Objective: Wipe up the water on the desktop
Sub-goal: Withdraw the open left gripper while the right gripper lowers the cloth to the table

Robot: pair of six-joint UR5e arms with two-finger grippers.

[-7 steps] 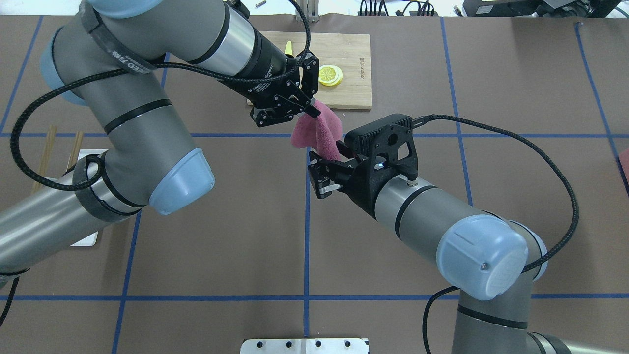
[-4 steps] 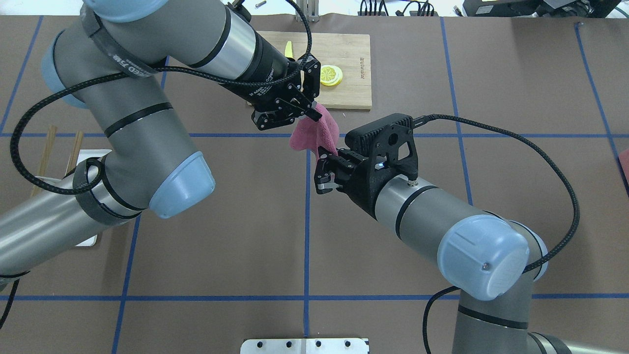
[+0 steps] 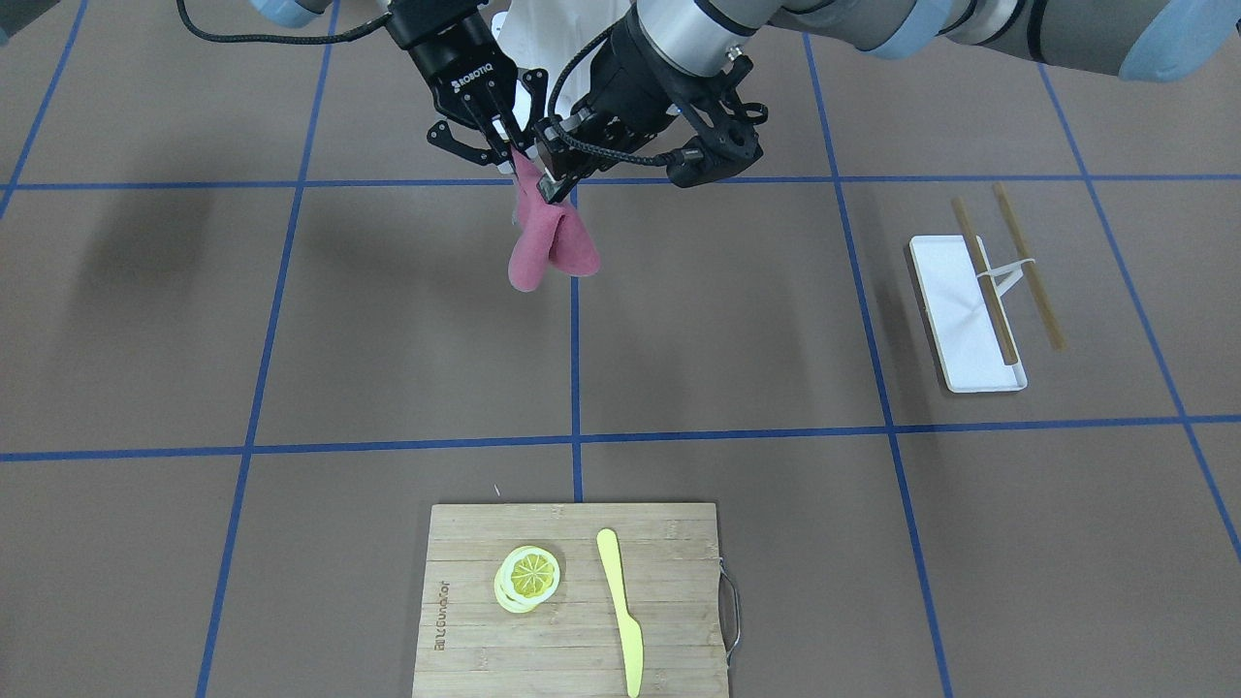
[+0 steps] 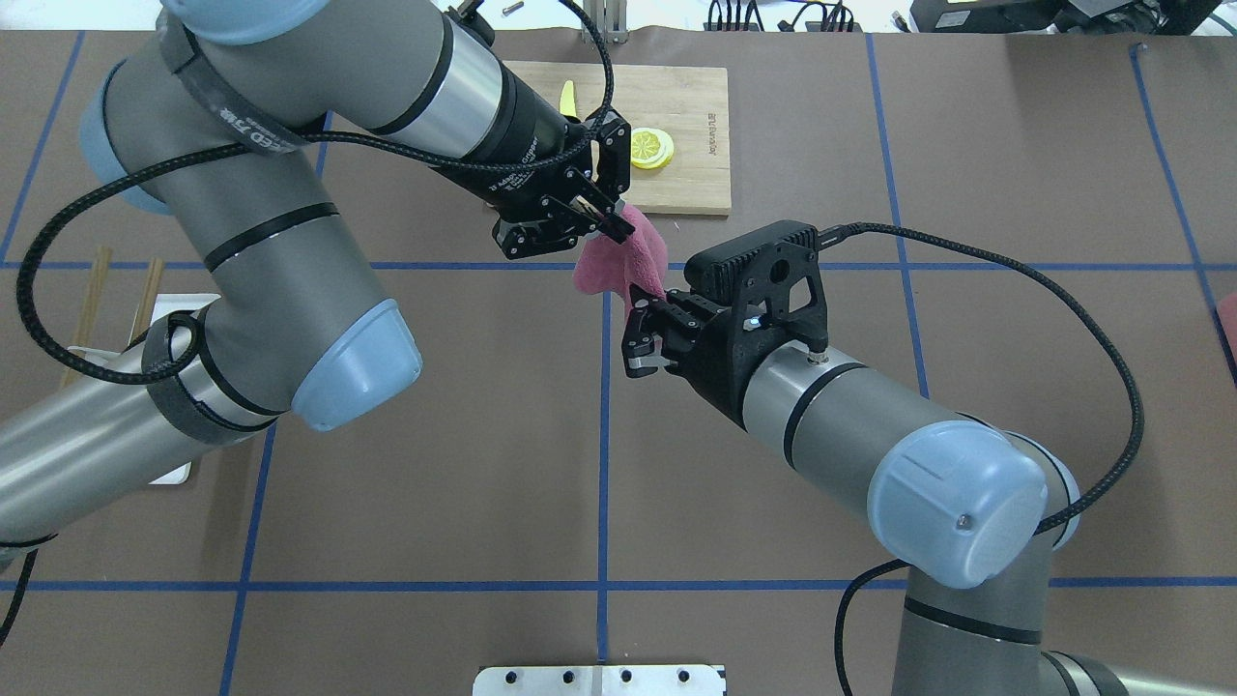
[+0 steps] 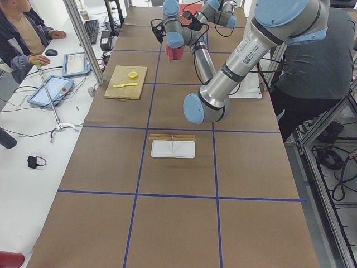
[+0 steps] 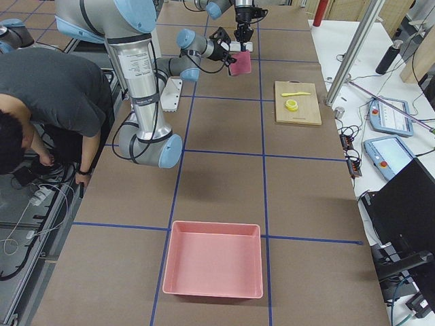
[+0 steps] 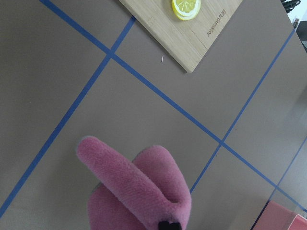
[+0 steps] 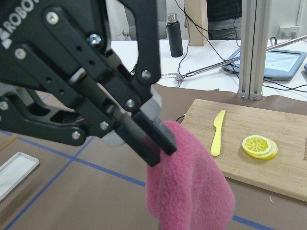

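Note:
A pink cloth (image 4: 618,266) hangs in the air above the brown desktop (image 4: 435,435), near the crossing of blue tape lines. My left gripper (image 4: 618,227) is shut on its upper fold; this shows closely in the right wrist view (image 8: 160,139). My right gripper (image 4: 643,304) has come in from the other side and is shut on the cloth's edge, as the front view (image 3: 511,167) shows. The cloth (image 3: 548,247) droops below both grippers in two lobes. I see no water on the desktop.
A bamboo cutting board (image 3: 572,601) holds a lemon slice (image 3: 528,572) and a yellow knife (image 3: 620,611). A white tray (image 3: 965,310) with chopsticks lies on my left side. A pink bin (image 6: 213,258) stands at the table's right end. People sit and crouch beside the table.
My right gripper has closed from open onto the cloth's edge. The left gripper has kept its hold and barely moved.

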